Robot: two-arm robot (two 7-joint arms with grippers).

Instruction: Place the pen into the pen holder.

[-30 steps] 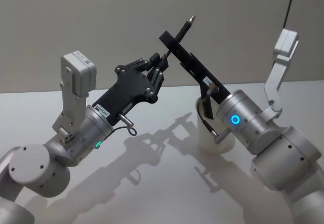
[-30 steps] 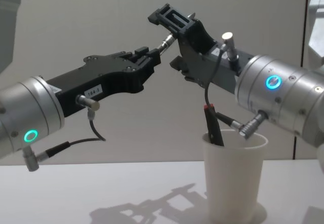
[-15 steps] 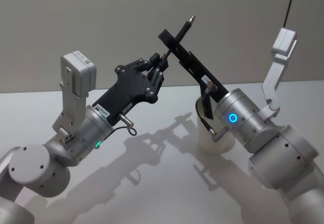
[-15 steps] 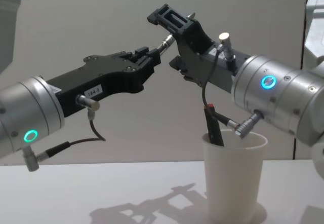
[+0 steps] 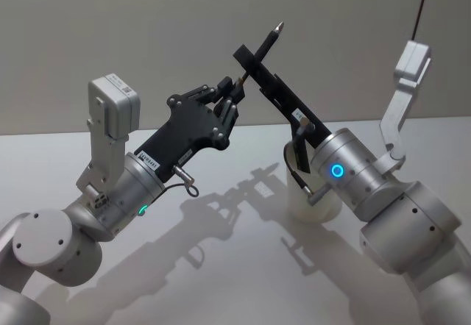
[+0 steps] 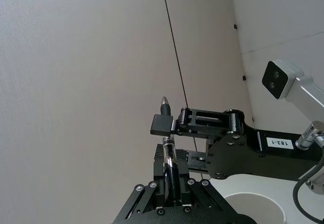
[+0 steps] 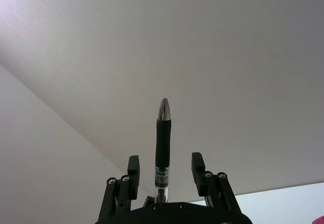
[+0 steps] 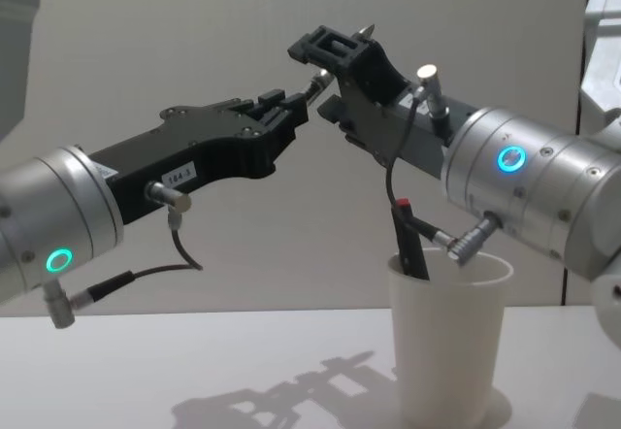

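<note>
The pen (image 5: 269,38), black with a silver tip, is held up in the air, and my left gripper (image 5: 232,90) is shut on its rear end. In the right wrist view the pen (image 7: 162,138) stands between the spread fingers of my right gripper (image 7: 164,159), with a gap on each side. My right gripper (image 8: 330,75) straddles the pen (image 8: 316,83) just beyond my left gripper (image 8: 291,104). The pen holder (image 8: 451,351), a white paper cup, stands on the table below my right wrist, partly hidden by it in the head view (image 5: 296,206).
A black stick with a red end (image 8: 406,240) leans inside the cup at its rim. The white table (image 5: 221,266) spreads out beneath both arms, and a plain wall stands behind. The right arm's cable (image 8: 393,157) hangs over the cup.
In the chest view my right gripper's upper finger has come down toward the pen, and the right wrist has shifted slightly. The left arm and the pen have stayed put.
</note>
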